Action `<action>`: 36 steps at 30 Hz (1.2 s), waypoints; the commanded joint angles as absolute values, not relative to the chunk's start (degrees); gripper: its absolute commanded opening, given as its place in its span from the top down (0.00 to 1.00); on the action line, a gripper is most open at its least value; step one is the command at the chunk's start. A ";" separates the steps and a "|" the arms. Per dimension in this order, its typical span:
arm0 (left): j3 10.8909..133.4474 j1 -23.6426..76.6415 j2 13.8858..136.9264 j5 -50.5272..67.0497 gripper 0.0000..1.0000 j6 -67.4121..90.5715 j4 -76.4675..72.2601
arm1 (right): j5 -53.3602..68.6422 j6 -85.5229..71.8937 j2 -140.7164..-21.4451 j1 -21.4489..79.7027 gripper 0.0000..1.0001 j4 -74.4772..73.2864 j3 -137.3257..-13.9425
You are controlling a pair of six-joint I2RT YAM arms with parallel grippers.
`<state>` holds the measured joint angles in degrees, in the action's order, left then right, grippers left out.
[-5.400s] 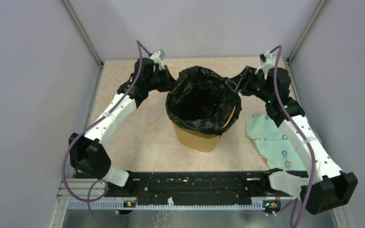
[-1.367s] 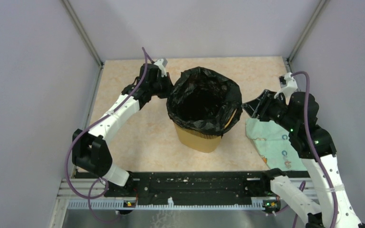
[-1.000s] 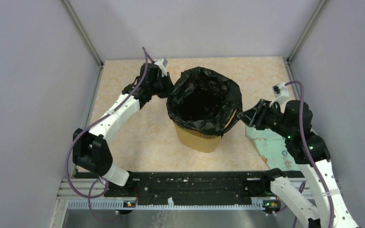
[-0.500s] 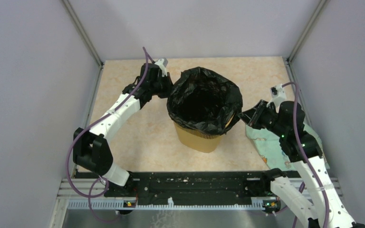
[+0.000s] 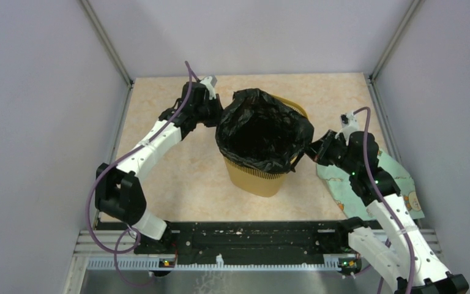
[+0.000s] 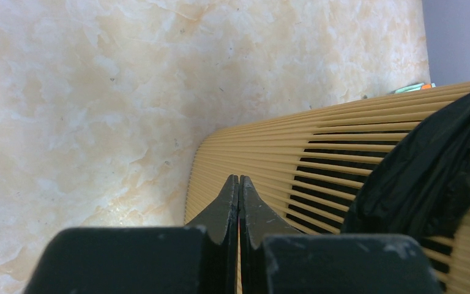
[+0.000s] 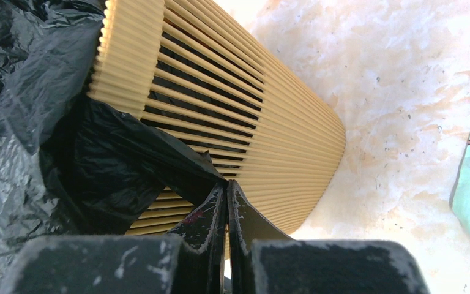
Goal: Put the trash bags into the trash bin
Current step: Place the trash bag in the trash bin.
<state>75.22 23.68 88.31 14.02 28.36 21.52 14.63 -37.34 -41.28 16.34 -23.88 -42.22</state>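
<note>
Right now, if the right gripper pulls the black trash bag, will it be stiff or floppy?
Probably floppy: the trash bag drapes in crinkles over the trash bin's rim. Likely light; its glossy film may slip from the right gripper, which pinches only an edge.

Green cloth [image 5: 409,184] on a marbled surface [image 5: 183,177]
The pale green cloth, printed with small coloured figures, lies at the right side of the beige marbled surface, close to the right wall; plain lilac-grey walls [image 5: 37,122] stand around, and a black rail [image 5: 251,236] runs along the near edge
</note>
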 commanded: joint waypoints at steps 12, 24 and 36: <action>82.88 23.38 92.06 15.05 1.00 24.70 22.41 | 10.01 -34.68 -47.31 18.21 1.00 -24.25 -45.53; 98.36 23.55 104.96 22.16 1.00 21.10 24.11 | -4.99 -45.53 -47.62 42.59 0.79 -19.71 -45.20; 112.63 23.30 111.55 21.26 0.76 18.55 27.99 | -6.53 -37.43 -39.35 43.38 0.35 -41.74 -56.27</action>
<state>105.82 22.98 111.11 20.27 20.56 26.68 -6.13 -41.50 -42.19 43.00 -35.20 -49.67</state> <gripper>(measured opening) 0.170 0.645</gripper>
